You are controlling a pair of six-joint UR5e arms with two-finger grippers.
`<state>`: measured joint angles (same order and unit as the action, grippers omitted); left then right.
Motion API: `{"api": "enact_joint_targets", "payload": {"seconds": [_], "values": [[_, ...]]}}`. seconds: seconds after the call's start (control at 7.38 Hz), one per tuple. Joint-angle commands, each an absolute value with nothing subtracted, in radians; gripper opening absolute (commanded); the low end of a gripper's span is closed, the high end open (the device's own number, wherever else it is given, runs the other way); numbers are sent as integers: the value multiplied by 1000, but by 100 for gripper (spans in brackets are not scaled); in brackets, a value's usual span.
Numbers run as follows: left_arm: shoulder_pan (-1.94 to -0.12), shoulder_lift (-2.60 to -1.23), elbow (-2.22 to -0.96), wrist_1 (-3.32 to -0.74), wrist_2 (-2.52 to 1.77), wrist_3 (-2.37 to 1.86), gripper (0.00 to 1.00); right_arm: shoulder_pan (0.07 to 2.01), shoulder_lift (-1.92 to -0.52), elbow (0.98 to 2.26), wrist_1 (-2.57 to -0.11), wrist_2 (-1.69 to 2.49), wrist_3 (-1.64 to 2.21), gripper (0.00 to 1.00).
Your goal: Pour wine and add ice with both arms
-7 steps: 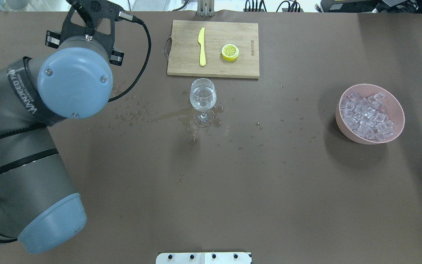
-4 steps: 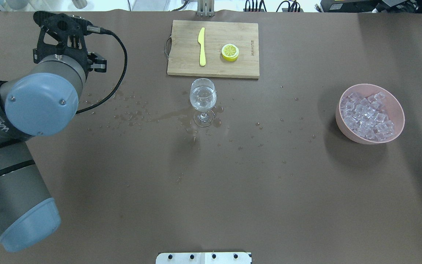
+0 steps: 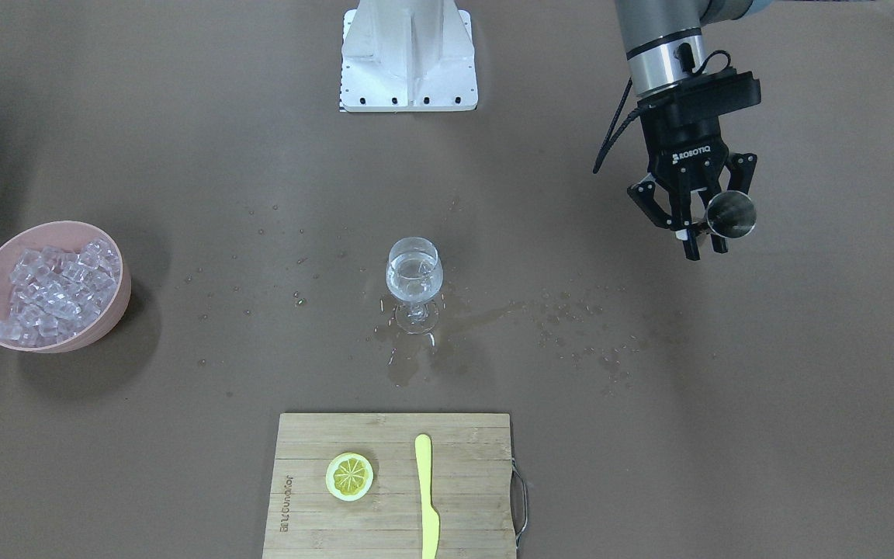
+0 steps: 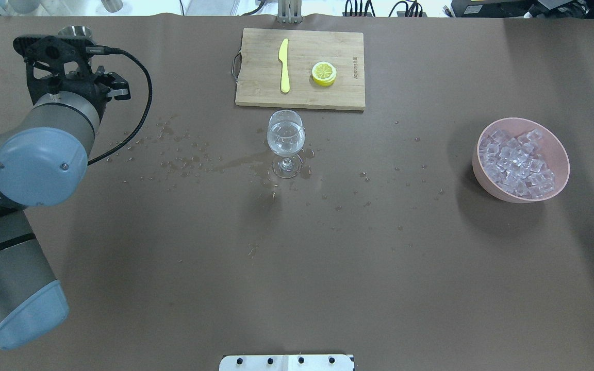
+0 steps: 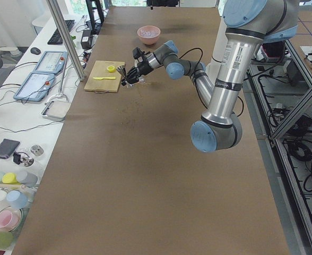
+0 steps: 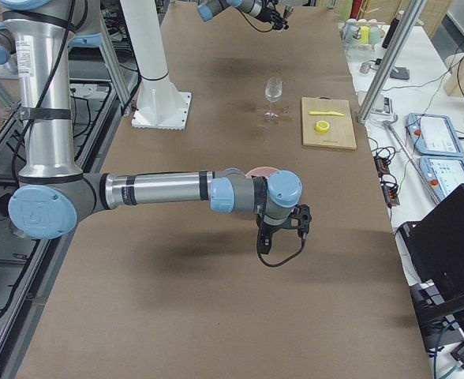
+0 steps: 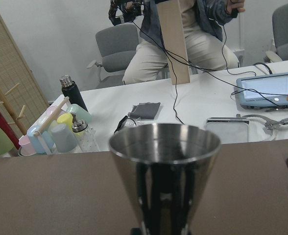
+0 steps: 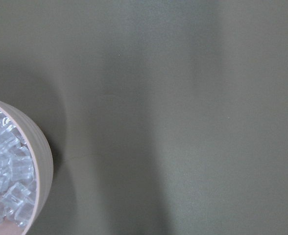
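Left fingers (image 3: 687,233) have swung well clear of the wine glass (image 3: 414,307), clamped tight on the steel cup (image 3: 731,213). The wine (image 3: 414,278) is in, so the pour looks done. Ice (image 3: 55,291) sits untouched in the pink bowl (image 3: 116,309). Right fingers (image 6: 289,223) hover by it; whether they're open I cannot tell.

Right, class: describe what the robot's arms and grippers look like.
Both arms, left arm and right arm, are silver-grey round tubes with pale blue joint caps. The left gripper is black, lettered ROBOTIQ in white, with slim black fingers; a black cable loops from its wrist.
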<state>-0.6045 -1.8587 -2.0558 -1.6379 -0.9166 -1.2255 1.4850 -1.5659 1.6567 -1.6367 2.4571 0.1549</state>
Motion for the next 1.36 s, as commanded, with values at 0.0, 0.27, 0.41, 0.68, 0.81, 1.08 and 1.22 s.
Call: {"api": "enact_joint_targets", "payload": {"seconds": [0.0,0.27,0.41,0.68,0.81,1.08,1.22], "values": [[-588,-1800,-1979,-1747,-814,-1369,0,1485,-1566,1657,-1637,2456,155,100],[-490,-1735,-1913,-1798,-691,-1495,0,1483,-1566,1657,-1637,2454,155,100],[-435,-1732,-1910,-1810,-643,-1520,0,1480,-1566,1657,-1637,2453,155,100],[-362,-1713,-1878,-1807,-585,-1610,0,1476,-1566,1655,-1637,2451,155,100],[-345,-1715,-1844,-1806,-553,-1652,0,1474,-1565,1655,-1637,2451,156,100],[-318,-1721,-1769,-1802,-519,-1696,0,1467,-1565,1655,-1637,2451,158,100],[-313,-1730,-1738,-1804,-517,-1716,0,1466,-1565,1655,-1637,2451,158,100]]}}
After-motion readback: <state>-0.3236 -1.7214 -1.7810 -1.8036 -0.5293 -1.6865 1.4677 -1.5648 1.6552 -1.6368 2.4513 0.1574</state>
